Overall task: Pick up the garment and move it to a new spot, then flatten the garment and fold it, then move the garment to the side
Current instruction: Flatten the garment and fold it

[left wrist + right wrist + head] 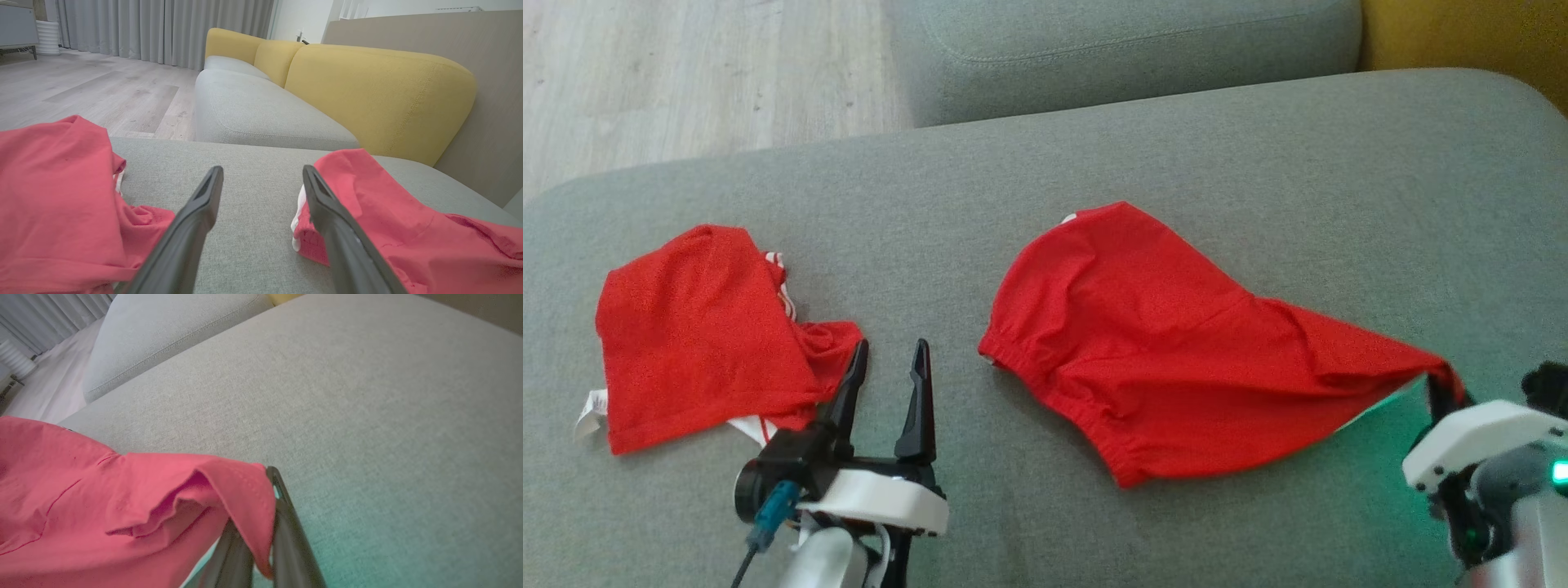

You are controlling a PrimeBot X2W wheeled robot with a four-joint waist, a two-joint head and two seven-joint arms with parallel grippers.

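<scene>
Garment [1160, 351], red, gathered waistband along its 7 o'clock edge, flat on the grey seat [1258, 147] just right of the head view's middle. Drawn out to a point toward 4 o'clock, raised a little off the seat at that end. Right gripper [1445, 390] at 4 o'clock in the head view, pressed together on that pointed corner, green glow on the seat beneath. In the right wrist view, same corner of the garment [102, 506] draped over the right gripper [261, 522], 2 dark fingers [286, 539] pinching the hem between them; rest of the cloth out toward 8 o'clock, bare seat [367, 396] from 12 to 3 o'clock.

Left gripper [890, 351] at 7 o'clock in the head view, spread, holding nothing, tips toward 12 o'clock, over bare seat between the 2 pieces of cloth. Its left finger just beside or touching the edge of a second red garment [686, 327]; cannot tell which. That piece bunched at 9 o'clock, apart from the first, white trim at its edges.

In the left wrist view, left gripper [261, 175] spread wide, fingers [196, 228] low over the seat [253, 163]; second red garment [53, 196] at 8 o'clock, garment [388, 204] at 4 o'clock with a bit of white at its near edge. Further off, another grey cushion [253, 110] at 12 o'clock, yellow backrest [380, 94] at 2 o'clock, wooden floor [102, 94] at 10 o'clock, grey curtains [163, 28] at 11 o'clock.
</scene>
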